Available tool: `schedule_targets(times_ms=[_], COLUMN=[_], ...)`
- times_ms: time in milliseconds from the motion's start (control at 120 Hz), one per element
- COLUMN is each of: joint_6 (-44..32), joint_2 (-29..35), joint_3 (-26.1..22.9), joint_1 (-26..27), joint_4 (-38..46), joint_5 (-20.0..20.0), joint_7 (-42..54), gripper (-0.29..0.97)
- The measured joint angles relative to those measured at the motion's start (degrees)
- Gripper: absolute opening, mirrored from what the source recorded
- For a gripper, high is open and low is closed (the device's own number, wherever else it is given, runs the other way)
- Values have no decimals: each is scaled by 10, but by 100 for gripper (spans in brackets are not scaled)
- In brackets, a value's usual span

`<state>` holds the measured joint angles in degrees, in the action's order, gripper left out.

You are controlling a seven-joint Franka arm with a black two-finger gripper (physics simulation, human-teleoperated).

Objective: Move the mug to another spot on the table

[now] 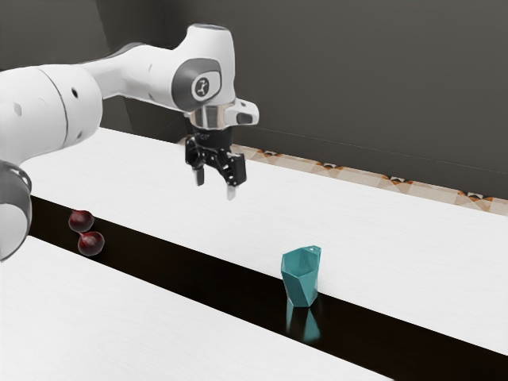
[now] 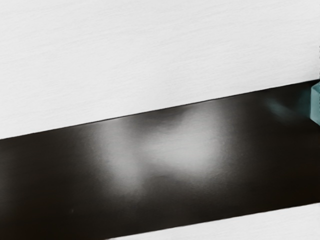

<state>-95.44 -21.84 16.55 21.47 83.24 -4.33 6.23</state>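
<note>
A teal faceted mug (image 1: 302, 275) stands upright on the glossy black stripe of the table, toward the exterior view's right. A sliver of the mug (image 2: 316, 102) shows at the wrist view's edge. My gripper (image 1: 214, 186) hangs high above the table, up and to the exterior view's left of the mug, well apart from it. Its two black fingers are spread, with nothing between them.
Two dark red round fruits (image 1: 86, 232) lie on the black stripe (image 1: 182, 270) at the exterior view's left. White table bands (image 1: 357, 222) run on both sides of the stripe. A patterned strip (image 1: 381, 181) borders the far table edge.
</note>
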Motion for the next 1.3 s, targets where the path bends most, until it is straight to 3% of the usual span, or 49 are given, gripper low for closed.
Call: schedule_targets(times_ms=[167,367,567,1300], joint_6=[-46,-74,-88,-227], joint_2=[-32,-43,-80,-122], joint_3=[-11,-60,-108,-142], joint_1=[-10,-11,-1,17], joint_4=[14,13,-16,-4], joint_5=[-42,-55,-48,-17], joint_7=[-33,-79,-123,-207], gripper=[68,68,68,68])
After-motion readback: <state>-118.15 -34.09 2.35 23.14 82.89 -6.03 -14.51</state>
